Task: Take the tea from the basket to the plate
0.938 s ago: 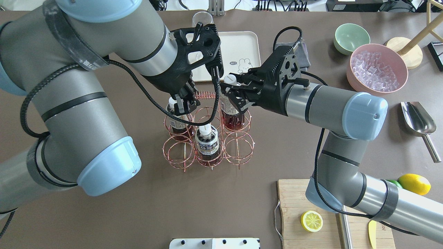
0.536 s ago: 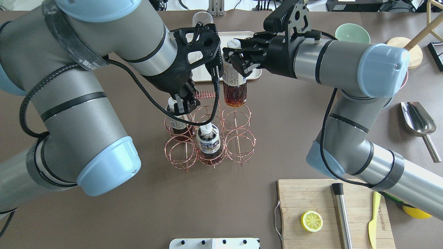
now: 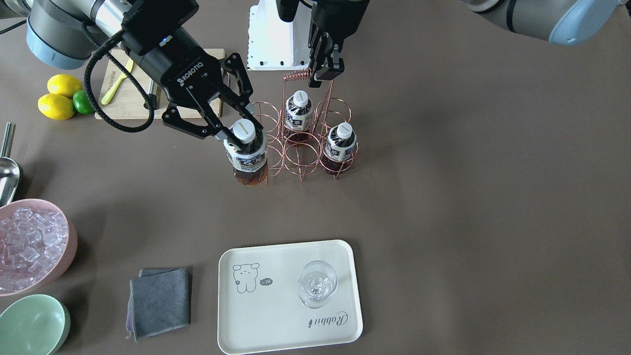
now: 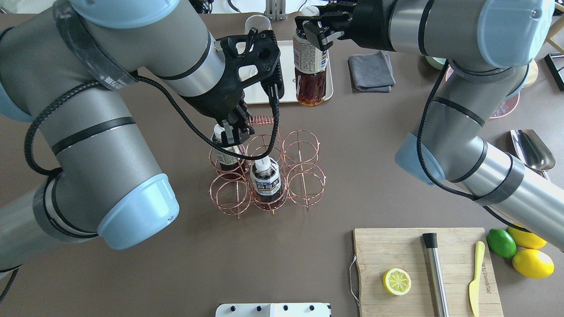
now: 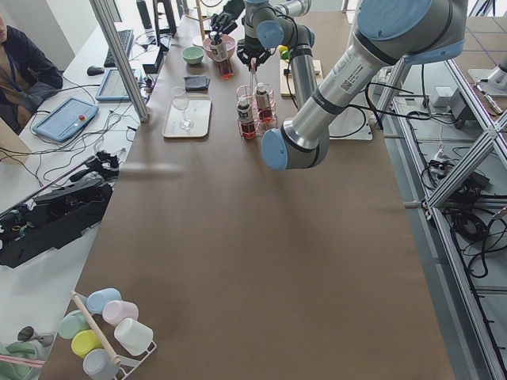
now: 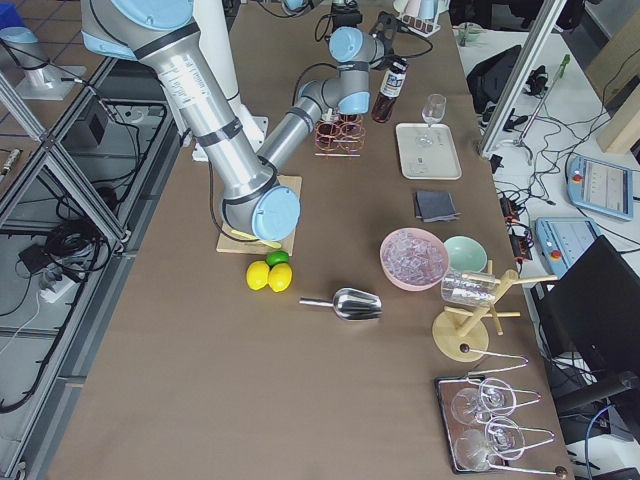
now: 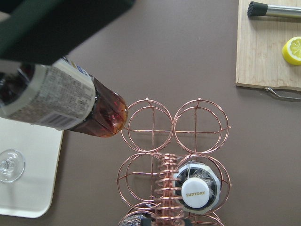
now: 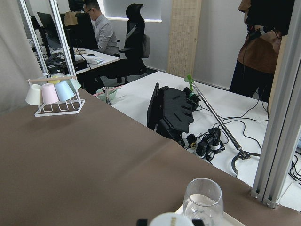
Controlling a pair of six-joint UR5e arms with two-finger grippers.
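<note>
My right gripper [image 3: 241,129] [image 4: 313,33] is shut on the neck of a tea bottle [image 3: 249,158] [image 4: 309,70] and holds it in the air, clear of the copper wire basket [image 3: 300,153] [image 4: 299,176]. The held bottle also shows in the left wrist view [image 7: 61,101]. Two more tea bottles [image 4: 265,180] [image 4: 224,154] stand in basket cells. My left gripper [image 3: 324,69] [image 4: 235,130] is shut on the basket's coiled handle [image 3: 298,75]. The cream plate [image 3: 276,305] [image 4: 287,61] lies beyond the basket and carries a stemmed glass [image 3: 318,283].
A grey cloth [image 3: 160,301] lies beside the plate. A pink bowl of ice [image 3: 29,246], a green bowl [image 3: 32,325] and a metal scoop [image 4: 533,149] are on my right. A cutting board [image 4: 423,273] with a lemon half, knife and muddler is near right.
My right gripper has lifted the tea bottle out of the basket's back right cell and carried it up and toward the plate. The left arm has not moved.
</note>
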